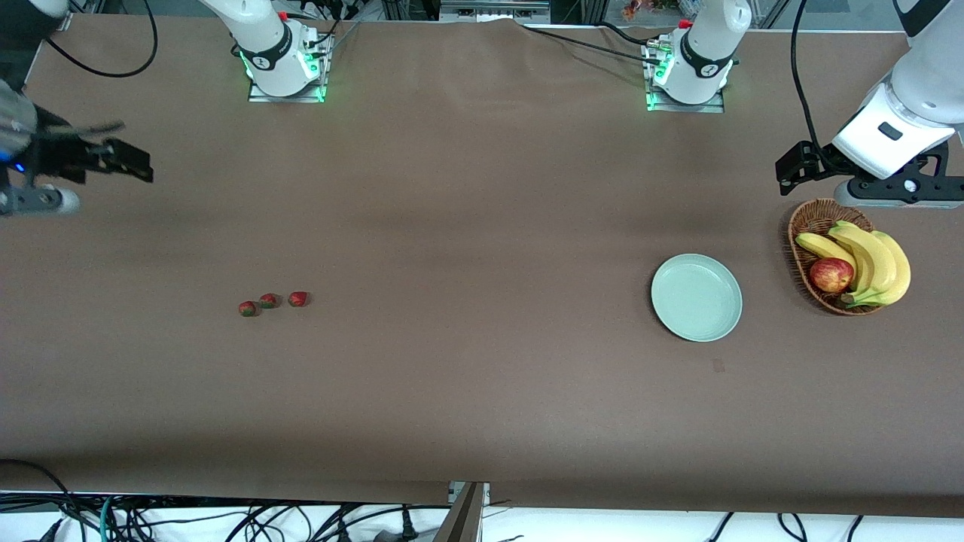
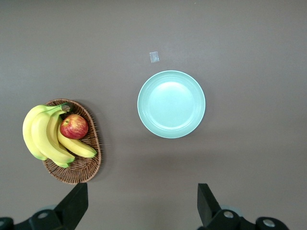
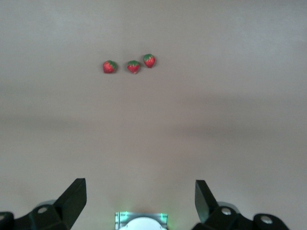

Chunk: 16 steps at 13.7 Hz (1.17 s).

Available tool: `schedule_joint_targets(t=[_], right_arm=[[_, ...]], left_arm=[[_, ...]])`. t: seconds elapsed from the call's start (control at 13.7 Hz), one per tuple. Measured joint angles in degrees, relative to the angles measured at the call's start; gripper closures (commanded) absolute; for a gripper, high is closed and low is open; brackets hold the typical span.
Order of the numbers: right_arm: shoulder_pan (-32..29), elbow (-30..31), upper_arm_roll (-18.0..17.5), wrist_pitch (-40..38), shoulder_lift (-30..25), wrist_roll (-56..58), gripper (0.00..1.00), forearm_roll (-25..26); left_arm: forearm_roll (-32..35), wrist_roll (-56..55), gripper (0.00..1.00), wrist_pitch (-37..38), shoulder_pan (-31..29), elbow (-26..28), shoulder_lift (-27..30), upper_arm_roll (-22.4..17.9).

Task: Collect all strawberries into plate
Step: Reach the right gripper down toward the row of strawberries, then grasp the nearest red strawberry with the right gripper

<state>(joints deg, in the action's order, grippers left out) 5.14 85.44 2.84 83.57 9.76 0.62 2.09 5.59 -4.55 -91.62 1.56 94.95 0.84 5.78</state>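
Three strawberries (image 1: 269, 301) lie in a short row on the brown table toward the right arm's end; the right wrist view shows the same strawberries (image 3: 134, 66), small and red with green tops. The pale mint-green plate (image 1: 697, 297) lies empty toward the left arm's end, and the left wrist view looks down on the plate (image 2: 171, 104). My right gripper (image 1: 128, 154) hangs open over the table's edge at the right arm's end, well away from the berries, and my right gripper (image 3: 140, 191) holds nothing. My left gripper (image 1: 791, 172) hovers open by the basket; my left gripper (image 2: 142, 196) is empty too.
A brown wicker basket (image 1: 798, 226) holding bananas (image 1: 874, 263) and a red apple (image 1: 831, 275) stands beside the plate, at the left arm's end. A small tape mark (image 1: 718, 366) lies nearer the front camera than the plate. Both arm bases stand along the table's back edge.
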Motion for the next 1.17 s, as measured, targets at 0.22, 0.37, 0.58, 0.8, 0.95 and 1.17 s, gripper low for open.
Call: schedule_joint_targets(t=[0.22,0.37,0.58,0.8,0.95,1.17], right_arm=[[-0.3,0.2,0.1,8.2,8.9,0.0,0.00,0.1],[-0.4,1.2,0.1,15.3,14.5,0.9,0.00,0.1],[-1.3,7.6,0.2,29.4,19.4,4.5,0.00,0.1],[-1.8,14.2,0.2,40.5,21.8,5.5,0.00,0.1],[-1.8,15.5,0.0,43.6,23.2,6.5,0.00,0.1],[-1.8,16.8,0.0,47.2,24.4,7.3,0.00,0.1]], left_arm=[[0.0,0.0,0.00,0.0,0.0,0.0,0.0,0.0],[0.0,0.0,0.00,0.0,0.1,0.0,0.0,0.0],[0.0,0.0,0.00,0.0,0.1,0.0,0.0,0.1],[0.0,0.0,0.00,0.0,0.1,0.0,0.0,0.1],[0.0,0.0,0.00,0.0,0.1,0.0,0.0,0.1],[0.0,0.0,0.00,0.0,0.1,0.0,0.0,0.1]])
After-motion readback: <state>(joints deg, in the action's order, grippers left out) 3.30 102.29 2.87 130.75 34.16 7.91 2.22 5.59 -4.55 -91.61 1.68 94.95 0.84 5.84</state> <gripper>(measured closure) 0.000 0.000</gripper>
